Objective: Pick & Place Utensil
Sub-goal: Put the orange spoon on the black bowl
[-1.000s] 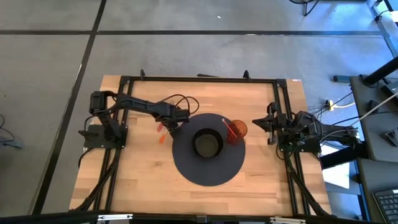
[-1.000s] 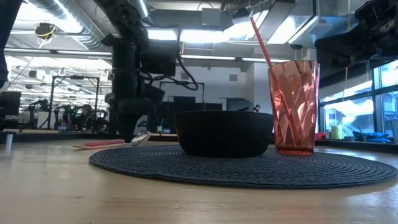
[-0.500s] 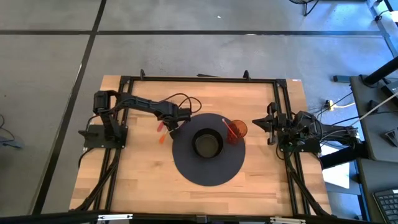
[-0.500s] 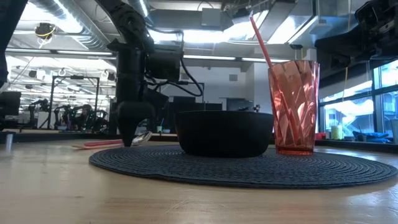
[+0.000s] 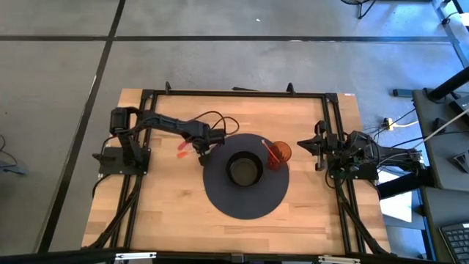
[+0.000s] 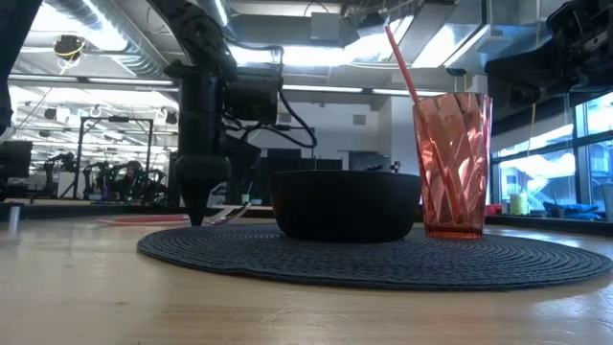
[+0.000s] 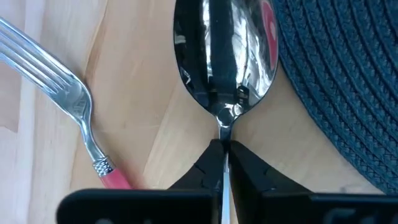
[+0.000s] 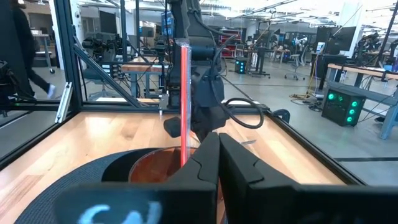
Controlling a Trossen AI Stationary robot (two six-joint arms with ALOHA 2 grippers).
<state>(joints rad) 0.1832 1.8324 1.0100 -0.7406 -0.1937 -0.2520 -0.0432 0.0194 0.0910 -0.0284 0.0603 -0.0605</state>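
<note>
**Utensils at left edge of placemat, left gripper on spoon**

Spoon, polished steel (image 7: 225, 59): lies on the pale wooden bench (image 5: 161, 213), bowl facing up, just beside the edge of the round dark woven placemat (image 5: 245, 205). Its neck runs back between the jaws of the left gripper (image 7: 222, 163), which are drawn narrow and closed onto the spoon's neck.

Fork, steel with pink handle (image 7: 68, 106): lies flat on the bench beside the spoon, apart from it, on the side away from the placemat.

Left gripper, high view (image 5: 203, 150): at the placemat's left edge, arm reaching in from the left base.

Bowl, black, round (image 5: 244, 169): at the centre of the placemat.

Tumbler, faceted red-orange plastic (image 6: 452, 163): stands upright on the placemat beside the bowl, holding a red straw (image 6: 404, 69) that leans.

Right gripper (image 5: 315, 149): held off the right of the placemat near the tumbler, jaws brought close together with nothing between them.
</note>
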